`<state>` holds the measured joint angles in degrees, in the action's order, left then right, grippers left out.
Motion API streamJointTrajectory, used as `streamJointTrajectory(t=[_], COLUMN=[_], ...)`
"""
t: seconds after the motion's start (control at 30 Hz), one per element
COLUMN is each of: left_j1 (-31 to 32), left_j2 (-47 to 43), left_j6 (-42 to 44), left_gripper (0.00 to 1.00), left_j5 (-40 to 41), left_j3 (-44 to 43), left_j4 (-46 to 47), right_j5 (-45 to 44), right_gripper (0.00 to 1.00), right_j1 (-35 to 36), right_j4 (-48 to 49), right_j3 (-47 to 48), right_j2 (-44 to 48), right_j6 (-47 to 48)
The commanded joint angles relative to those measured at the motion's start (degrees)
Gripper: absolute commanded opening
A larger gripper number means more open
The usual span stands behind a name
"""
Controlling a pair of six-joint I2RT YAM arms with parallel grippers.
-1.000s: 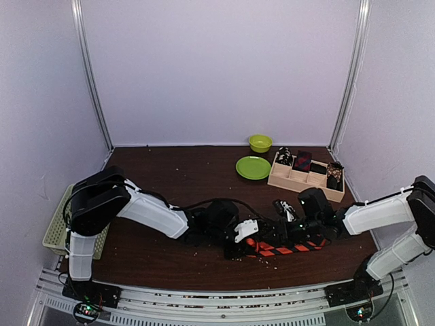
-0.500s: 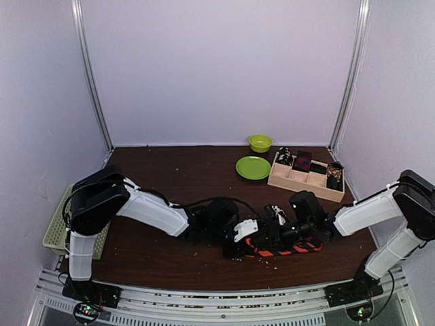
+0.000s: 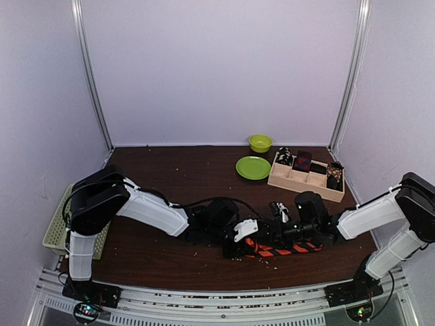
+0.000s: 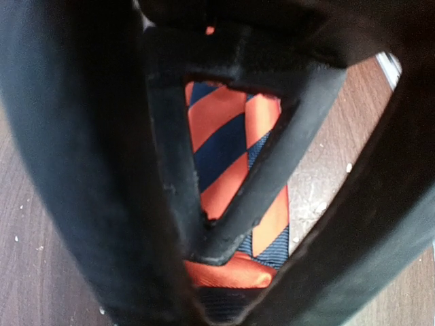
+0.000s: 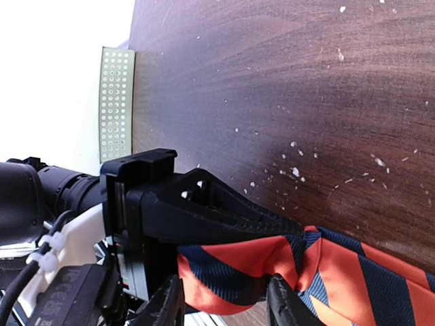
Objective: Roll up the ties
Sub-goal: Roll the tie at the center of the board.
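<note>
The orange-red tie with dark diagonal stripes lies along the table near the front, between my two arms. My left gripper is at its left end and is shut on the folded end of the tie, with the jaws meeting in a V. My right gripper sits right beside it. In the right wrist view its jaws are still open around the folded band of tie, just below the left gripper's black finger. Several rolled ties sit in a wooden tray.
The wooden compartment tray stands at the back right, with a green plate and a green bowl to its left. A pale green mesh basket hangs at the table's left edge. It also shows in the right wrist view.
My right gripper moved left towards the left gripper, then shifted slightly back to the right. The left arm has hardly moved and still holds the tie's end.
</note>
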<state>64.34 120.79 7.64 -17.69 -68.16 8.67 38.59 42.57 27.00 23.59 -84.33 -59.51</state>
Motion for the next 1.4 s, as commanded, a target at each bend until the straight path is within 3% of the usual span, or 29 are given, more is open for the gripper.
streamJointTrajectory(t=[0.0,0.2,0.3,0.37,0.53,0.7,1.0,1.17,1.37], left_j1=[0.5,0.4,0.5,0.4,0.4,0.3,0.4,0.3,0.3], left_j2=[2.9,2.9,2.9,2.9,2.6,1.6,-1.4,-1.6,0.2], left_j6=[1.2,1.2,1.2,1.0,0.8,-0.7,-4.6,-6.8,-10.0], left_gripper=[0.27,0.27,0.27,0.28,0.32,0.47,0.67,0.74,0.78], left_j5=[2.5,2.6,2.7,3.0,3.9,4.6,3.9,4.7,3.0], left_j3=[1.9,1.9,2.0,2.0,2.0,2.5,7.3,11.9,12.9], left_j4=[-11.1,-11.2,-11.0,-10.9,-9.8,-5.8,11.7,23.3,30.2], right_j5=[-0.5,0.3,0.2,-0.2,-1.5,-3.7,-8.3,-11.4,-13.8], right_gripper=[0.41,0.34,0.1,0.0,0.0,0.0,0.0,0.0,0.0], right_j1=[1.2,2.2,2.2,2.1,1.8,0.2,-1.8,-1.9,-1.8], right_j4=[6.9,11.1,11.3,10.2,8.0,4.3,-6.6,-14.5,-22.1], right_j3=[-0.2,-1.2,-2.3,-3.0,-5.8,-8.2,-9.0,-8.2,-7.1], right_j2=[-2.5,-7.0,-8.2,-8.8,-9.9,-10.3,-5.6,-1.1,2.3], right_j6=[-2.2,-4.4,-3.9,-3.0,0.3,5.4,12.4,15.9,19.2])
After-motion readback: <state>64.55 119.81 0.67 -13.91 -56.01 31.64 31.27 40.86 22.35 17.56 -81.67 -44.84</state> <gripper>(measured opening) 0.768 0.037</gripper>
